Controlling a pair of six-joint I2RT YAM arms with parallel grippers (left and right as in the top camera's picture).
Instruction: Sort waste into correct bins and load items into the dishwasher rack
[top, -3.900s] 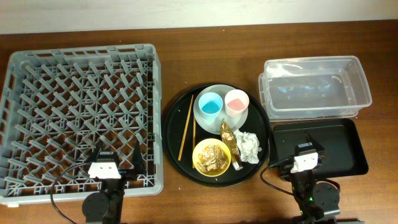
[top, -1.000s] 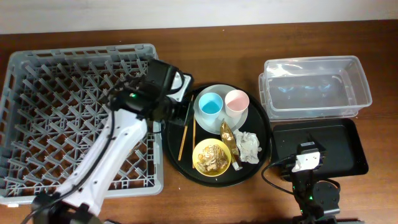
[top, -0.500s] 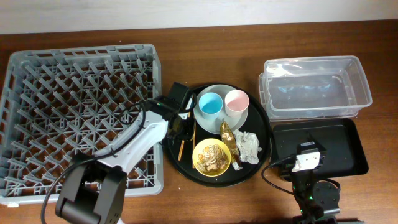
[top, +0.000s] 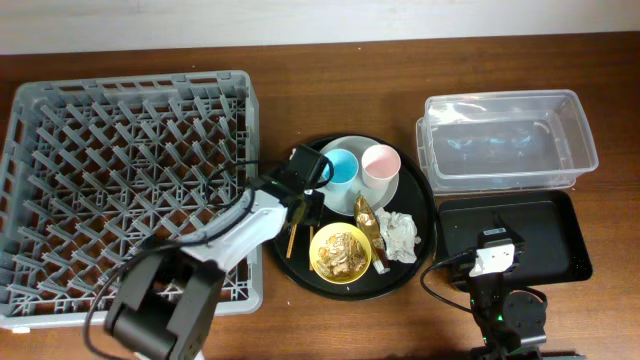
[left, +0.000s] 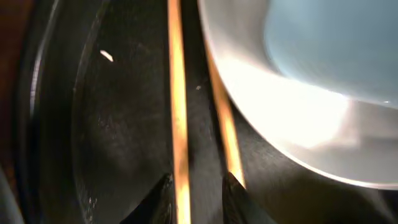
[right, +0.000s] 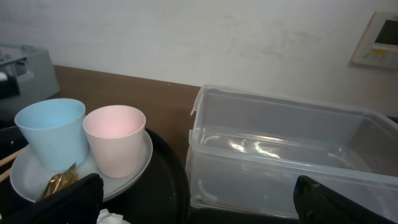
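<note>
Centrally, the left gripper (left: 198, 188), jaws parted, straddles a chopstick (left: 178, 93) on the round black tray (left: 112, 140); lower right, the right gripper (right: 208, 200) sits spread open.

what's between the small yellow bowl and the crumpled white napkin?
The gold-brown foil wrapper lies between the small yellow bowl and crumpled white paper napkin; overhead view shows it.

Overhead, the left tool (top: 302, 203) covers the upper ends of the chopsticks (top: 291, 240) and the left rim of the blue cup (top: 345, 168). The left wrist view is blurred, and the plate (left: 292, 118) runs off its right edge. In the right wrist view the clear tub (right: 280, 162) is cut off at right, and only a sliver of the napkin (right: 110, 218) shows.
</note>
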